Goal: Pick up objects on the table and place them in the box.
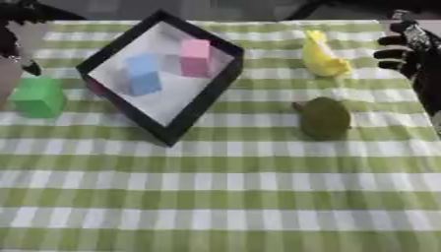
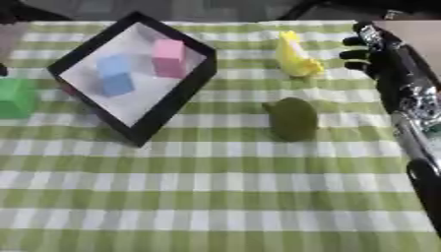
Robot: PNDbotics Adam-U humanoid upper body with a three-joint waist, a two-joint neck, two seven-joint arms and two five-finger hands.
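Shallow black-rimmed box with a white floor [image 1: 203, 96], set diagonally at the far left-centre of the counter [image 1: 224, 197], which is covered by a green-and-white checked cloth. Inside the box: 1 pink block [image 1: 196, 57] toward the right corner and 1 blue block [image 1: 143, 74] just to its left, the 2 near each other but apart. A small red patch shows on the box's outer wall, near its left corner; its shape cannot be made out.

Outside the box, 3 objects lie on the cloth. A green cube [image 1: 38, 96] sits just beside the box's left corner, near the counter's left edge. A dark olive-green rounded object with a short stem [image 1: 324, 117] lies to the right of the box, clear of its rim. A yellow, roughly banana-shaped object [image 1: 322, 58] lies farther back, beyond the olive one and well apart from the box.

Right hand [image 2: 368, 51], black with silver joints, at the far right edge of the counter, just right of the yellow object and not touching it; its fingers are stretched out toward the yellow object and hold nothing. Its forearm [image 2: 413, 123] runs along the right edge of the right eye view.

Left hand [image 1: 13, 29]: only a dark part shows at the upper left corner; whether its fingers are open or closed cannot be told.
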